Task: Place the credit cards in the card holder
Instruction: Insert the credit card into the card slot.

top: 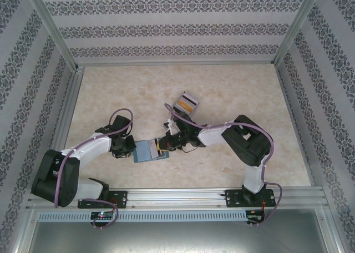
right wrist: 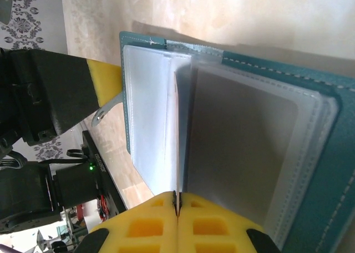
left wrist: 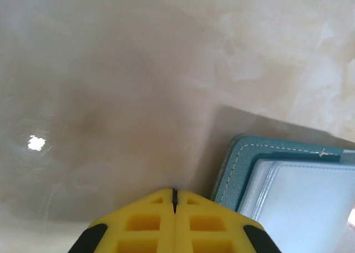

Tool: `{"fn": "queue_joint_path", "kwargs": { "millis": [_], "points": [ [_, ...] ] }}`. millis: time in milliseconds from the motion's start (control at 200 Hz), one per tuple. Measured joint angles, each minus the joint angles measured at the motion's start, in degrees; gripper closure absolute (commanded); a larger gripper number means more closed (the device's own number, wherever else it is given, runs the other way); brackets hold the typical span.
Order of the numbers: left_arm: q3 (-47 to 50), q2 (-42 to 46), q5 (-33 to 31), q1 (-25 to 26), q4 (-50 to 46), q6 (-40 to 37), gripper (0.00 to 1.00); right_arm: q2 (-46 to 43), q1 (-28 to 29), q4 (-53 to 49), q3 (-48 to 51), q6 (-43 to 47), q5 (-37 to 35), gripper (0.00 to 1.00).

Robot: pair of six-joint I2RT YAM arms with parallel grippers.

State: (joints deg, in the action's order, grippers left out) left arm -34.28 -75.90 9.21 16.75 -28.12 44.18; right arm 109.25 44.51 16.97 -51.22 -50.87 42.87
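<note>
Card holder (right wrist: 238, 142) just before right gripper (right wrist: 177, 200)

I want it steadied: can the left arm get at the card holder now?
Probably yes: the left fingers, shut, sit right beside the card holder, with nothing between them.

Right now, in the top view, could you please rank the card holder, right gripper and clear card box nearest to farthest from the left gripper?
1. card holder, just right of the left gripper.
2. right gripper, at the holder's far edge.
3. clear card box, farther back and right.
</note>
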Motion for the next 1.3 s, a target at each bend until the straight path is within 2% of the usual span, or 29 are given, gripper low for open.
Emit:
{"fn": "queue_joint_path", "kwargs": {
  "millis": [590,819,1299],
  "points": [
    [1.84,1.81,0.37,-0.02,1.86,1.36,0.99,2.27,0.04,0.70,-2.01,-0.63,1.51,1.00],
    [2.91,2.60,1.05,-0.39,3.28,2.38,1.00,2.71,2.05,0.87,-2.23,-1.55,0.72,1.00],
    [5.33,5.81,2.56,-0.37,4.61,4.33,1.00,1.16,4.11,2.19,-0.72,-3.26,-7.06,1.00]
  ]
}}
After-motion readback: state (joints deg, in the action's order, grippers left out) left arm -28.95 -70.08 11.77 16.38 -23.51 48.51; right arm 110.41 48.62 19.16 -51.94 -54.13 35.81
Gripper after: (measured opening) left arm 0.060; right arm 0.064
